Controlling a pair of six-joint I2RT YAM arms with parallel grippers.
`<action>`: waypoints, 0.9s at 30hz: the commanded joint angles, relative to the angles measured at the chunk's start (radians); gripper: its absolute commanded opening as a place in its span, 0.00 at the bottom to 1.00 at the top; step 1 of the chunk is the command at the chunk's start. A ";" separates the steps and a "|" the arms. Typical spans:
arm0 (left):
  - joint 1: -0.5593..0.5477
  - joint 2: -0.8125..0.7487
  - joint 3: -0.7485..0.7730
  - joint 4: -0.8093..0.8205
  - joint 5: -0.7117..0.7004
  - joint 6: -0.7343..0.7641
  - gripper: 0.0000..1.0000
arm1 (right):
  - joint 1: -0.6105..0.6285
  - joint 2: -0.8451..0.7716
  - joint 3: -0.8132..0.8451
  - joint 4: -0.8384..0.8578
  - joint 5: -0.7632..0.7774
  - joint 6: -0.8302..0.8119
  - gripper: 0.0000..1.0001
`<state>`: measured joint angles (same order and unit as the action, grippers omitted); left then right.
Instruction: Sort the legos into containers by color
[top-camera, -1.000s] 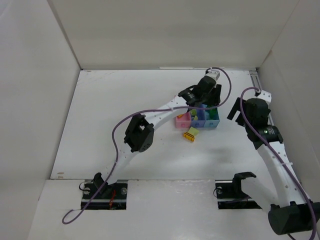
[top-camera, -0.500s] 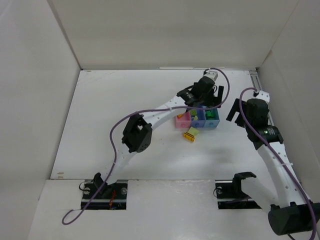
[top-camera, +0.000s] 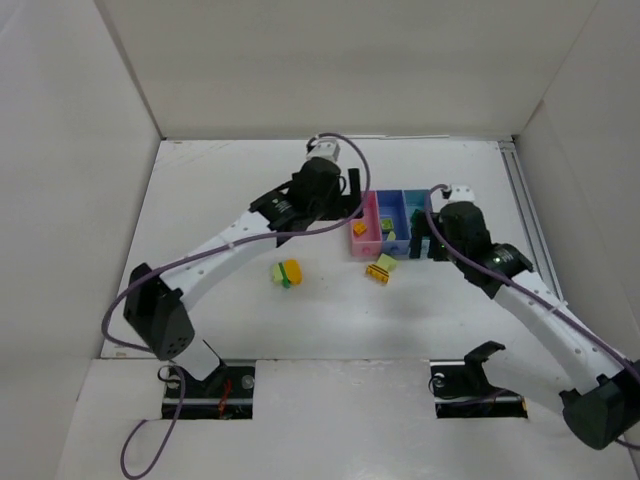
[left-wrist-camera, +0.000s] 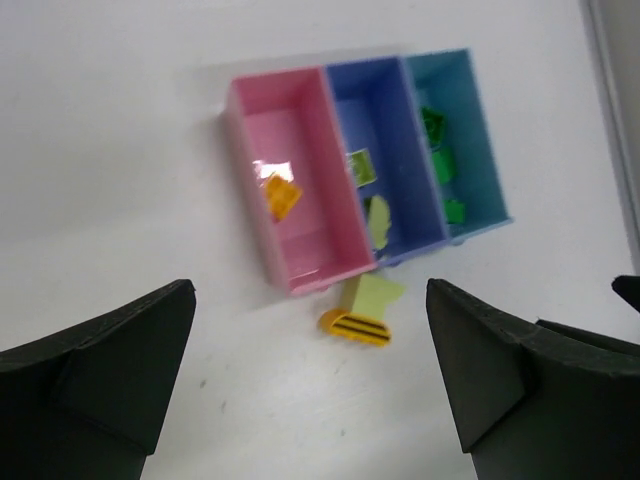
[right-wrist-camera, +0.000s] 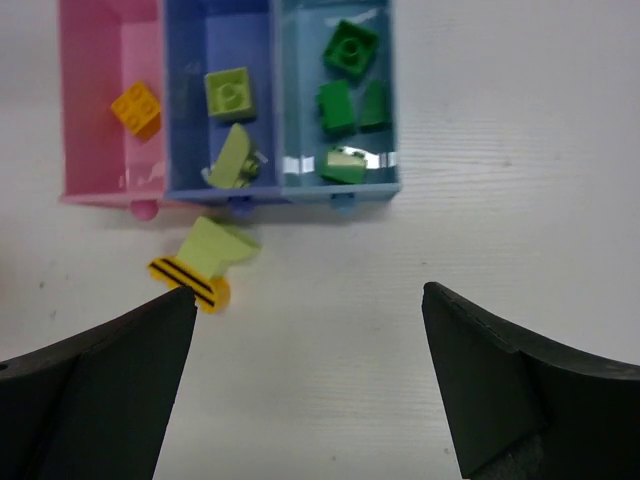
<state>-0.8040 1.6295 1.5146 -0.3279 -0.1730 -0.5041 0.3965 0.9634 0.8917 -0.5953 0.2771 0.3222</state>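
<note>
The containers are three joined bins: pink (right-wrist-camera: 95, 150), blue-purple (right-wrist-camera: 190, 140) and light blue (right-wrist-camera: 300, 130). An orange lego (right-wrist-camera: 136, 107) lies in the pink one. Two pale green legos (right-wrist-camera: 229, 92) are in the blue-purple one, and several dark green legos (right-wrist-camera: 351, 48) in the light blue one. A pale green piece (right-wrist-camera: 215, 245) and a yellow striped piece (right-wrist-camera: 190, 283) lie on the table just before the bins. Another yellow and green lego (top-camera: 288, 272) lies further left. My left gripper (left-wrist-camera: 310, 300) hangs open and empty left of the pink bin (top-camera: 365, 225). My right gripper (right-wrist-camera: 308, 295) is open and empty, near the light blue bin.
White walls close the table (top-camera: 230, 200) at the back and on both sides. The left arm's elbow (top-camera: 155, 315) stands at the near left, with its purple cable looping above it. The right arm (top-camera: 530, 300) runs along the right side.
My left gripper has opened and drawn back left off the bins, and its arm has swung left, uncovering the lego at the left. My right gripper has moved left up to the bins.
</note>
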 joint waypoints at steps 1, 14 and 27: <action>0.040 -0.121 -0.205 -0.045 -0.052 -0.103 1.00 | 0.184 0.037 0.022 0.048 0.074 0.023 1.00; 0.060 -0.401 -0.553 -0.117 -0.091 -0.235 1.00 | 0.393 0.251 -0.092 0.222 -0.107 -0.060 0.95; 0.060 -0.444 -0.574 -0.117 -0.125 -0.214 1.00 | 0.393 0.472 -0.071 0.368 -0.061 -0.029 0.95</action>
<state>-0.7444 1.2133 0.9493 -0.4530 -0.2615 -0.7231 0.7807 1.4277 0.8001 -0.3313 0.2268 0.2981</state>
